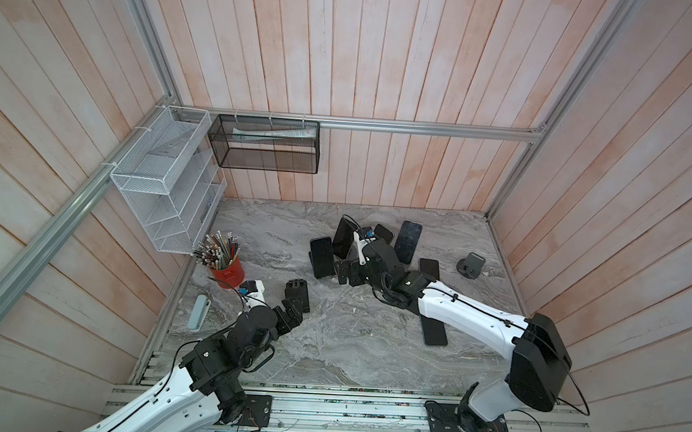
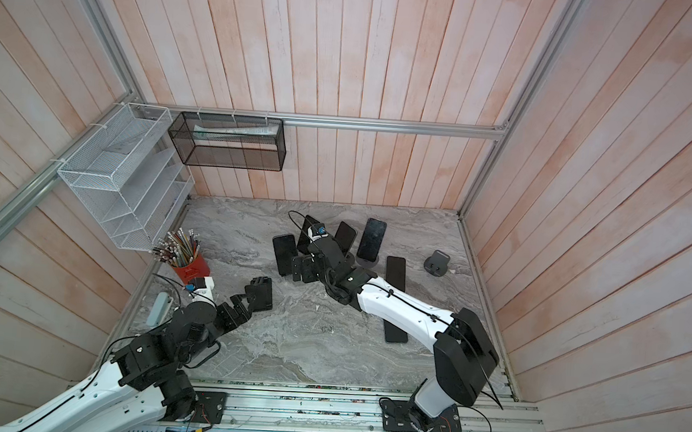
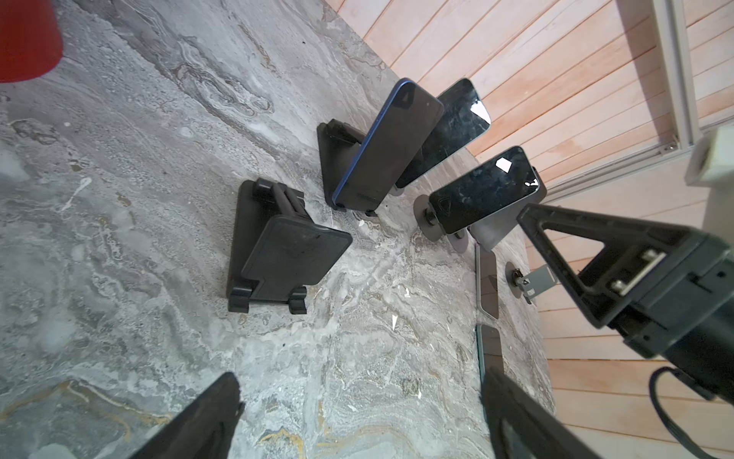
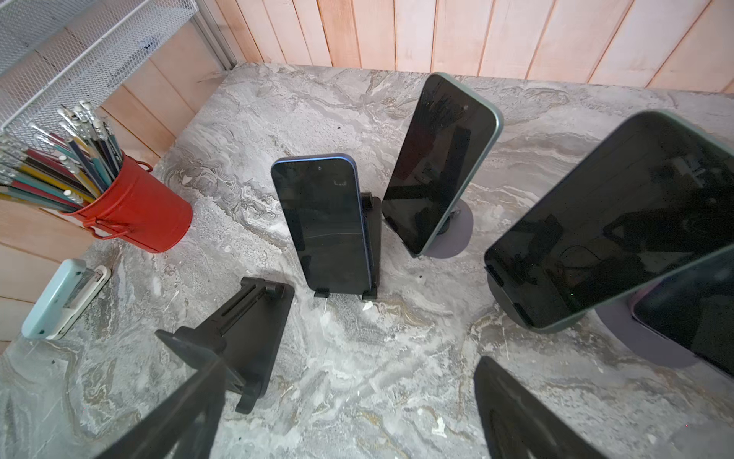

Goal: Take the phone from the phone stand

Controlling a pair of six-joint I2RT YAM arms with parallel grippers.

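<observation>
- The phone [image 4: 323, 226], the one with a blue edge, leans upright in its black phone stand [image 4: 374, 234] near the middle of the desk [image 1: 326, 349]. I take it as the target because the right claw points toward it, but other phones on stands [image 4: 441, 163] are close, so this is only a judgement.
- Nothing of the task is done yet, as the phone sits fully in the stand. What is left is to approach, pinch the phone and lift it clear.
- The right claw [image 1: 348, 272] is spread wide and empty. It hangs above and well short of the phone and does not touch it.
- The left claw [image 1: 294, 308] is also spread and empty, near an empty stand [image 1: 298, 293].
- The right wrist view shows the two small lips that keep the phone's lower edge. The top views do not show them.
- The left wrist view shows, from the side, how the phone leans back on its stand.
- Both top views show flat phones [image 1: 434, 331] lying by the right arm, and the right wrist view misses them.
</observation>
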